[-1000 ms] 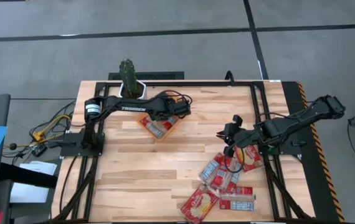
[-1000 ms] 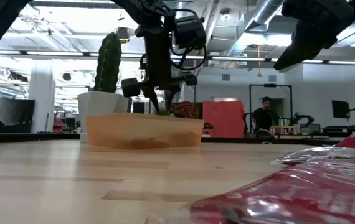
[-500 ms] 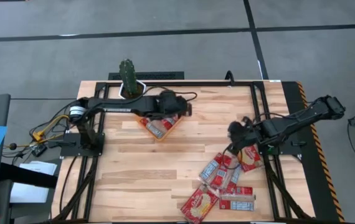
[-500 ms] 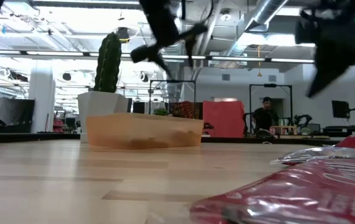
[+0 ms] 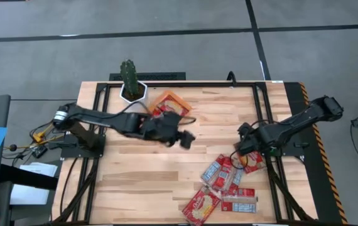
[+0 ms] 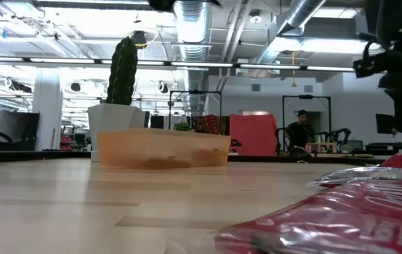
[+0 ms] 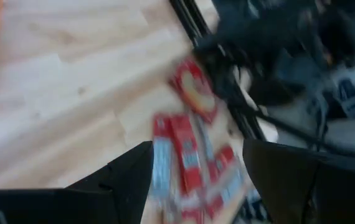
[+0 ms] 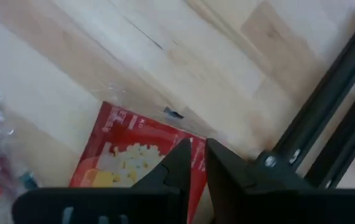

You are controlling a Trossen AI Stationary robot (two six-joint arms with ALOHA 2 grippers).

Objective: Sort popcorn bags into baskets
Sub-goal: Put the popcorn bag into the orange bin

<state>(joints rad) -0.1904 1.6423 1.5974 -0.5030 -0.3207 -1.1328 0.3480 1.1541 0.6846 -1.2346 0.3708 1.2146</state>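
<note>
Grey floor [image 5: 166, 50] crossed by dark lines surrounds the table. Beyond, bright ceiling lights [image 6: 187, 17], pipes, a red panel [image 6: 252, 134].

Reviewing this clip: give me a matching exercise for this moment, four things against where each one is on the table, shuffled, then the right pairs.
Things:
1. orange tray
2. cactus pot
3. left end effector
4. right end effector

Places:
A. just above the packet nearest the right frame rail
B. over bare wood near the table's middle
C. far edge, leftmost
D. far side, beside the cactus, packets inside

Pairs: 1-D, 2-C, 3-B, 4-A
</note>
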